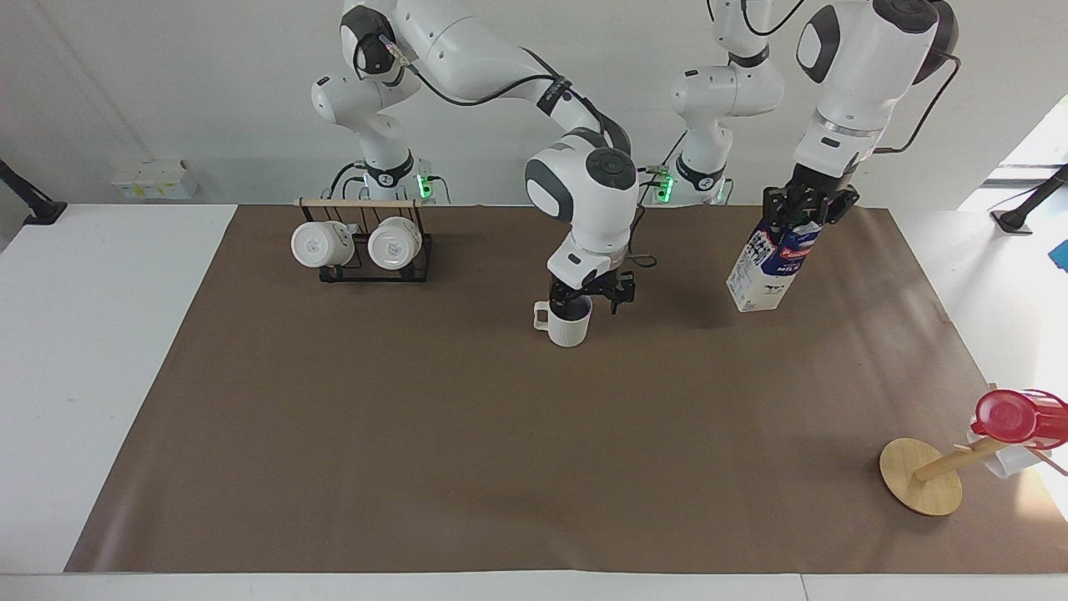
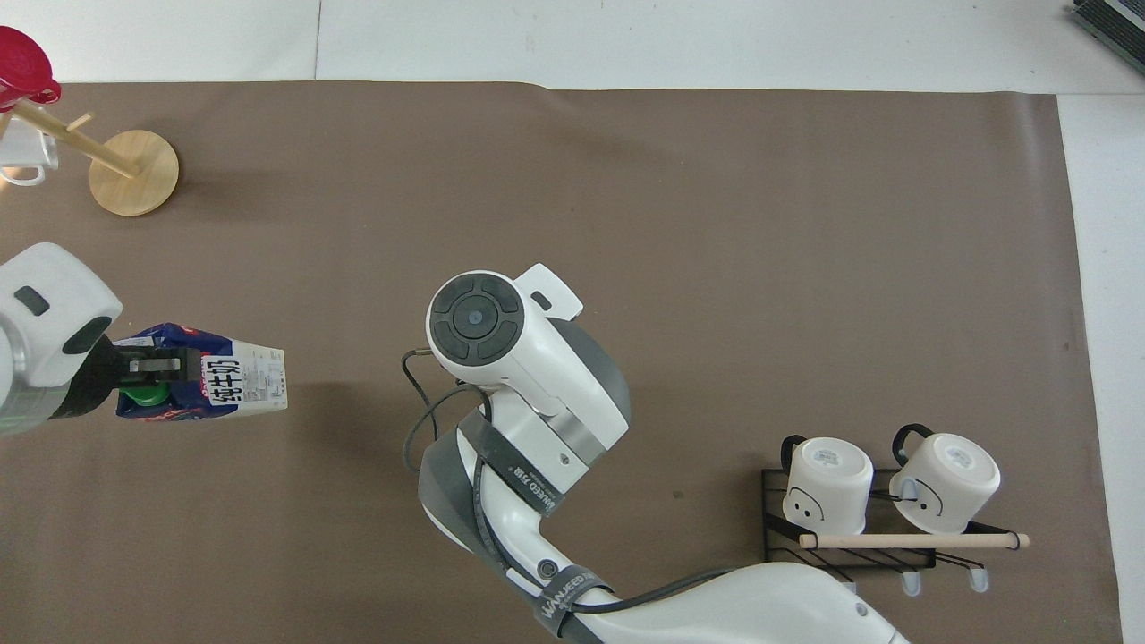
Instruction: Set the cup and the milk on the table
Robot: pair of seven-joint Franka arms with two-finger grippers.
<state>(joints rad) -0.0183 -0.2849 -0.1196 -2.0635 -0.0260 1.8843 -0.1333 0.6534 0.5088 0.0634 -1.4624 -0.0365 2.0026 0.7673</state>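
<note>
Fingers [image 1: 619,294] spread astride upright cup [image 1: 568,324]; open table [image 1: 501,434] around.

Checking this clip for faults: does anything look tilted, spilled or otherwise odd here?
The milk carton hangs tilted in the air, gripped at its top by the left gripper. The cup stands upright on the table, with the right gripper open just above it. Nothing looks spilled.
</note>
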